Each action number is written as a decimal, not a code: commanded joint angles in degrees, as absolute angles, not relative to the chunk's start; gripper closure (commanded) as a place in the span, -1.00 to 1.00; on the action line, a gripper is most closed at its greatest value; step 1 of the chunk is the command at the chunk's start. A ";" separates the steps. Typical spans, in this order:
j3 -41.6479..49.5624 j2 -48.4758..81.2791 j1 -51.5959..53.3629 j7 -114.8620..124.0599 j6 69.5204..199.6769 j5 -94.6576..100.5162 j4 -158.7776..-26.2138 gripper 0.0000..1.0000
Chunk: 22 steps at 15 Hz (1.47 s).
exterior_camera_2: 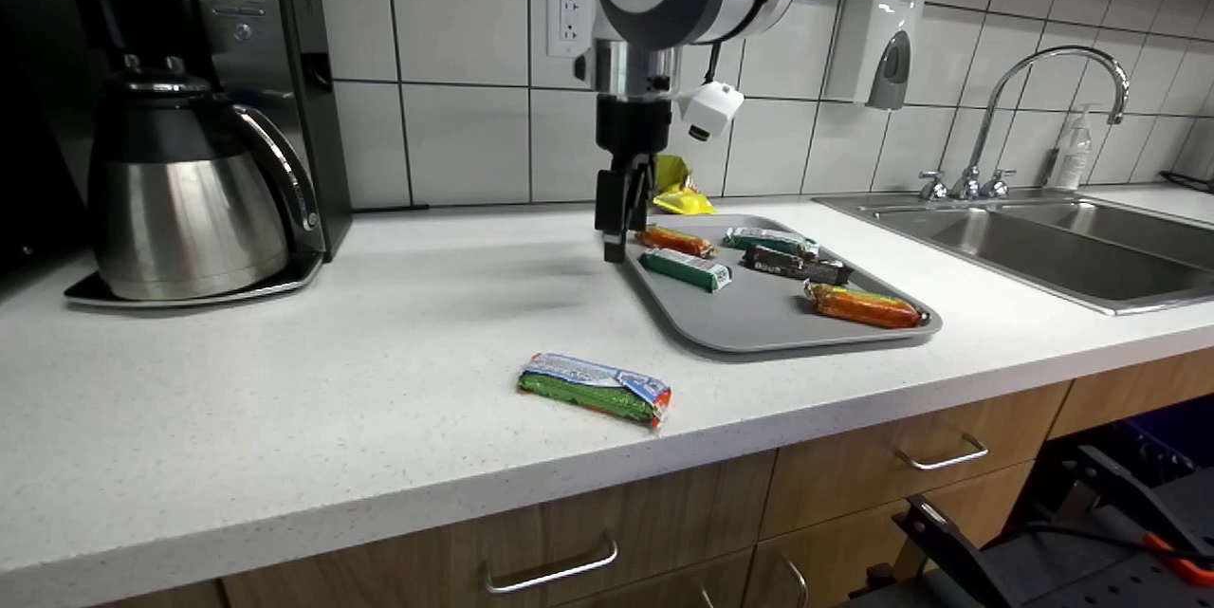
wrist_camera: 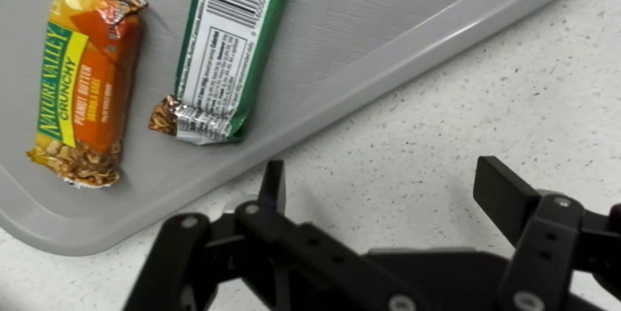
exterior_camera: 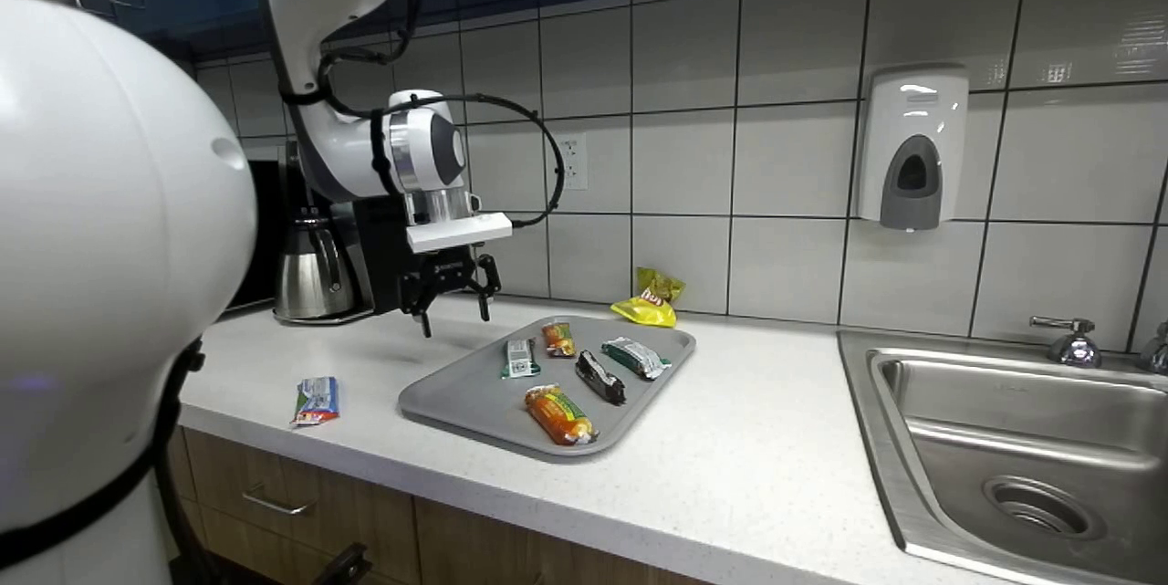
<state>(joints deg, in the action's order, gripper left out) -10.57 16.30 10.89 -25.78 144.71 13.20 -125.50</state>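
Wrist view, left: a Nature Valley peanut butter granola bar [wrist_camera: 87,83]; upper center-left: a green-wrapped bar [wrist_camera: 228,49] near the slanting edge of the gray tray [wrist_camera: 368,78]; lower right: the gripper [wrist_camera: 378,185], spread wide over speckled countertop [wrist_camera: 451,117] beyond.

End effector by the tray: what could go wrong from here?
1. The open end effector hangs beside the gray tray; moving sideways at a low height could clip its rim and shift it.
2. The green-and-white bar lies close to that rim, so an approach from this side might catch the rim.
3. The blue-and-green packet sits near the front edge of the counter; a nudge could send it off.
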 commanded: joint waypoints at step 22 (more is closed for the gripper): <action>-18.05 4.49 13.83 -26.89 145.41 2.15 -140.86 -1.00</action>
